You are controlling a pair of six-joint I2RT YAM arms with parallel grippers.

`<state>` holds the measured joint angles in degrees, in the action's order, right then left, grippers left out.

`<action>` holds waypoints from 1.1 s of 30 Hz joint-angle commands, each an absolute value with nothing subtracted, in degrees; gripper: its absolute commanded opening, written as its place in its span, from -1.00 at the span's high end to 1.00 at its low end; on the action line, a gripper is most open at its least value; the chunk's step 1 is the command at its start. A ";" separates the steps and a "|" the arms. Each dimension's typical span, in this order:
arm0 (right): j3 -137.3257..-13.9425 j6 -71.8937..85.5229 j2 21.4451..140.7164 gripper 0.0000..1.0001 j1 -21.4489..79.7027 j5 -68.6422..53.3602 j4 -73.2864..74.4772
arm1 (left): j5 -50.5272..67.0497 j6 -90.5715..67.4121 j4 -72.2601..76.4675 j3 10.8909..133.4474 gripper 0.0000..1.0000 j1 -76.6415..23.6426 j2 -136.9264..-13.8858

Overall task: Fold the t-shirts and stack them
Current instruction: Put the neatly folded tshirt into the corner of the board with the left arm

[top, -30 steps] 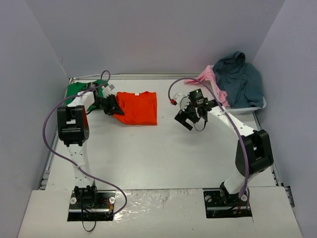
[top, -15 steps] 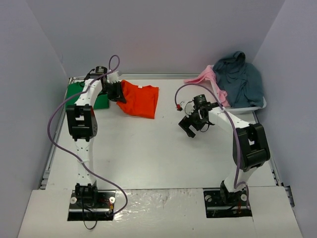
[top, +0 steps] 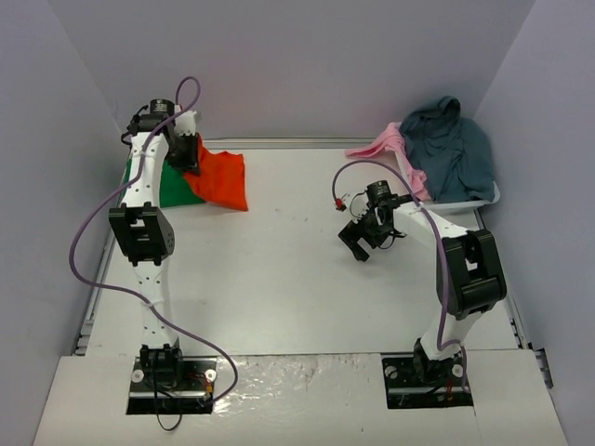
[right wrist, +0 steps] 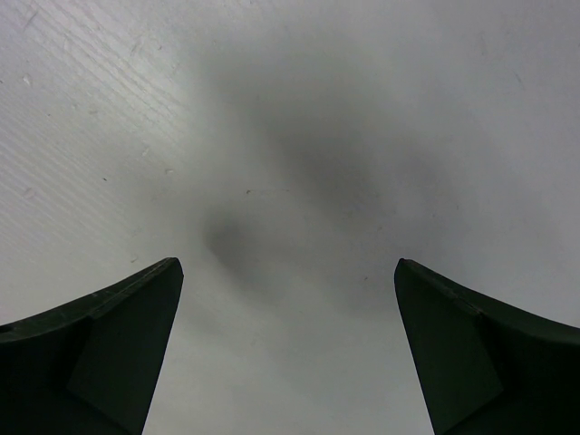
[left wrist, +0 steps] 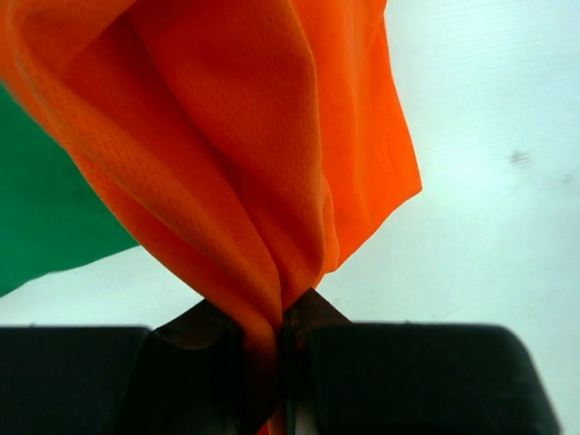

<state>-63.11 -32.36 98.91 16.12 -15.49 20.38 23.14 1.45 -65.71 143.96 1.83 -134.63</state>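
- In the far-left corner of the bench (top: 279,279) you have the green t-shirt (top: 175,190). It lies flat against the left edge, and your left arm crosses over part of it.
- Your left gripper (top: 189,160) is raised above that same corner. In the left wrist view its jaws are pinched tight on a gathered fold of the orange t-shirt (left wrist: 245,136), with the cloth squeezed into the narrow slot between the two black fingers (left wrist: 195,362).
- The orange t-shirt hangs from that pinch and drapes down to the right of the gripper. In the top view its lower part spreads on the bench just beside the green one. Its left edge seems to overlap the green cloth, though the arm hides the exact line, so you cannot be sure from here.
- Your right gripper (top: 357,243) sits right of the bench centre, well apart from both shirts. The right wrist view shows its jaws spread wide, with nothing between them but bare bench and a soft shadow.
- In the far-right corner a white tray (top: 469,201) holds a pink garment (top: 386,144) and a heaped blue-grey garment (top: 451,144), both spilling over its rim.
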 commanded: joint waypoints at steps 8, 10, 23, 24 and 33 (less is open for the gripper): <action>-62.05 -32.43 97.91 -1.00 14.94 -16.52 21.62 | 10.99 12.30 -73.39 146.51 0.95 5.62 -133.24; -61.96 -32.52 98.09 -1.00 14.94 -16.17 21.71 | 9.23 12.83 -73.48 146.51 0.95 5.71 -133.68; -61.88 -32.70 100.11 -1.00 14.94 -14.77 21.88 | 11.16 11.25 -73.74 151.33 0.95 3.96 -132.98; -61.88 -32.70 100.37 -1.00 14.94 -14.68 21.88 | 11.86 11.34 -74.00 151.78 0.95 3.52 -132.72; -61.87 -32.96 100.90 -1.00 15.03 -14.06 22.06 | 8.19 12.92 -71.37 151.61 0.95 -3.25 -131.31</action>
<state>-62.28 -32.62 100.92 15.31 -14.96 20.38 11.07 11.60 -71.75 149.91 -1.50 -134.69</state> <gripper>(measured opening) 0.999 0.100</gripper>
